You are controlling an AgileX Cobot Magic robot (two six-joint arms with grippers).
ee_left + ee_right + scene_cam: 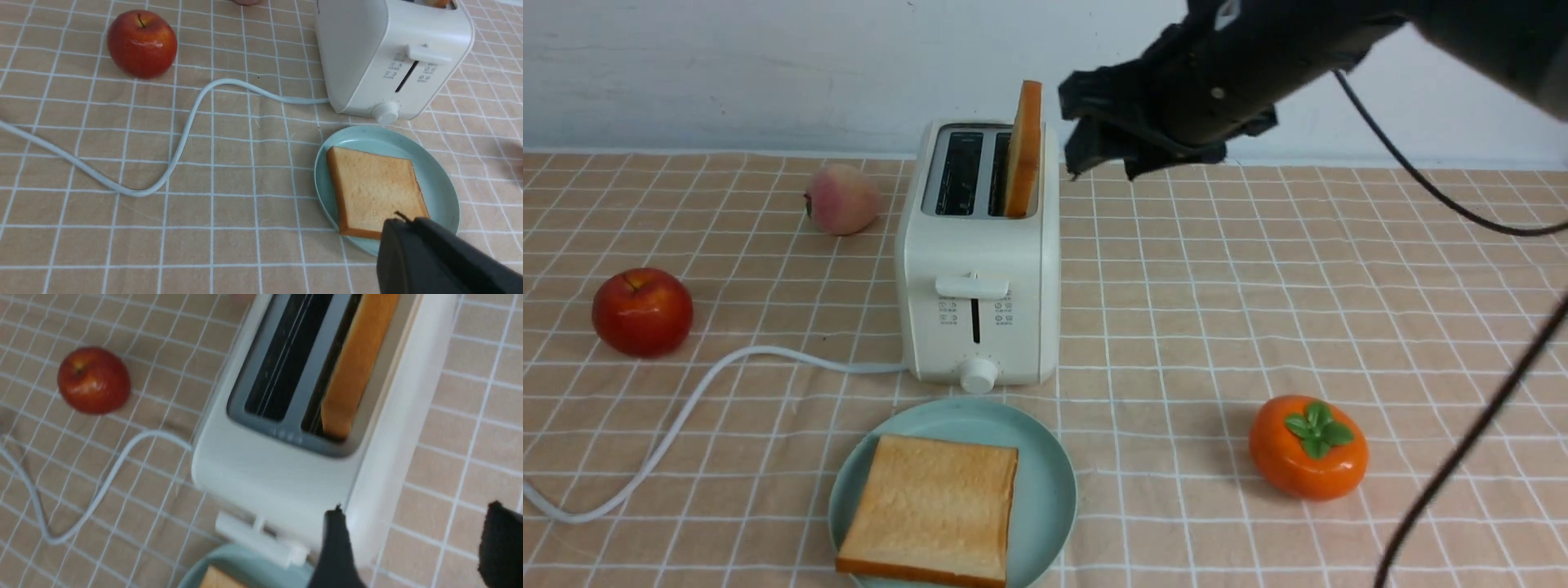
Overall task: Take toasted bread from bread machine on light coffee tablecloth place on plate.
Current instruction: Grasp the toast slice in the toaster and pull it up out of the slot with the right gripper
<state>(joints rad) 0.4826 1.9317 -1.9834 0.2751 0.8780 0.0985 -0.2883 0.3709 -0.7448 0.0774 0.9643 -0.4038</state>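
The cream-white bread machine [978, 269] stands on the light coffee tablecloth [1258, 286]. One slice of toasted bread [1023, 147] stands upright in its right slot; the left slot is empty. It also shows in the right wrist view [359, 363]. A second slice [931, 510] lies flat on the teal plate [1049, 490] in front of the toaster. My right gripper [1103, 163] is open and empty, in the air just right of the standing slice, apart from it. My left gripper [402, 220] is shut and empty, in the air on the near side of the plate.
A red apple [642, 312] and a peach [841, 198] lie left of the toaster. An orange persimmon [1308, 447] sits front right. The white cord [686, 408] curls across the cloth at the left. Black arm cables [1462, 449] hang at the right.
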